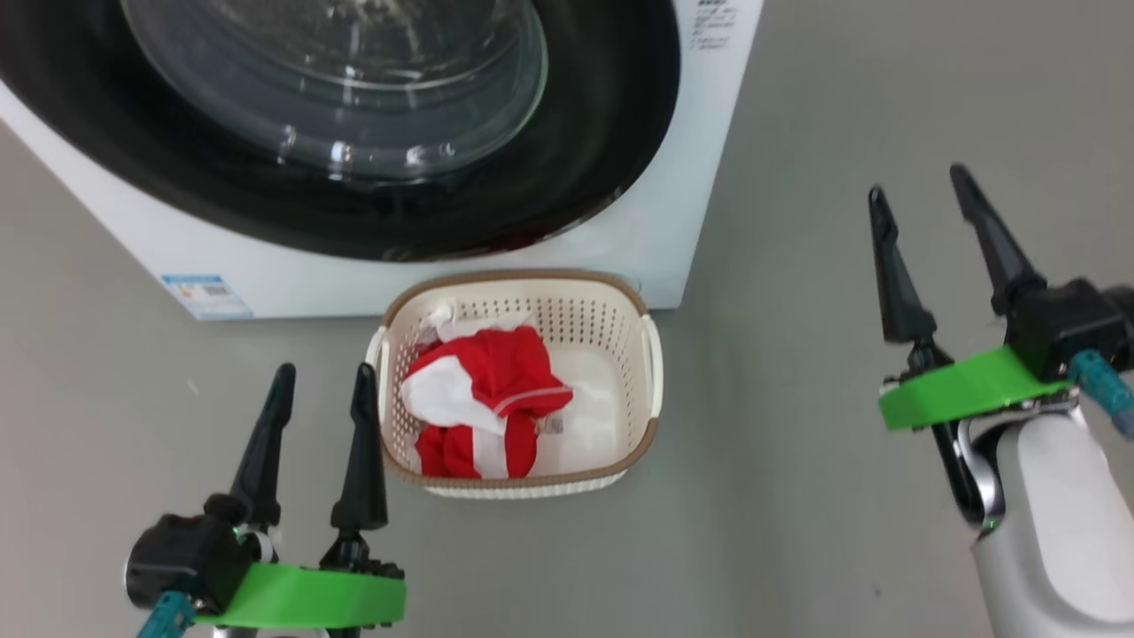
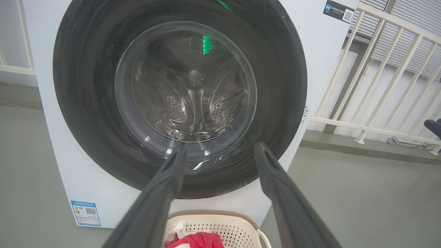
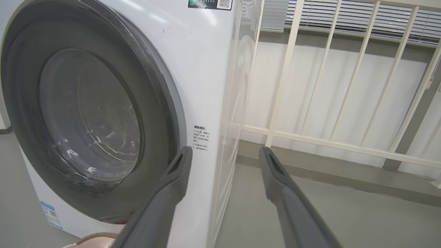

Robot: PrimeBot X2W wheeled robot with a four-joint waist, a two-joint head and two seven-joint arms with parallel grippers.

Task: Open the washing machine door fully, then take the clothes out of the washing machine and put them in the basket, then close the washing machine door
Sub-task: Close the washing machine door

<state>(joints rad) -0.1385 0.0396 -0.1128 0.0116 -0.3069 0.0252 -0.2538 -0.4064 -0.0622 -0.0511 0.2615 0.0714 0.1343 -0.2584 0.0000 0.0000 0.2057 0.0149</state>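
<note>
The left gripper and right gripper hang released and empty. The door, seemingly shut, lies ahead and left of the right gripper, straight ahead of the left.

Head camera looks steeply down; wrist cameras face forward, close, sharing the round glossy black door beyond left tool and right tool.

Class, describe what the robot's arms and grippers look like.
The left gripper and right gripper each have two long, black, tapering jaws, a black body, a bright green plate and a teal ribbed fitting. The right forearm is glossy white.
</note>
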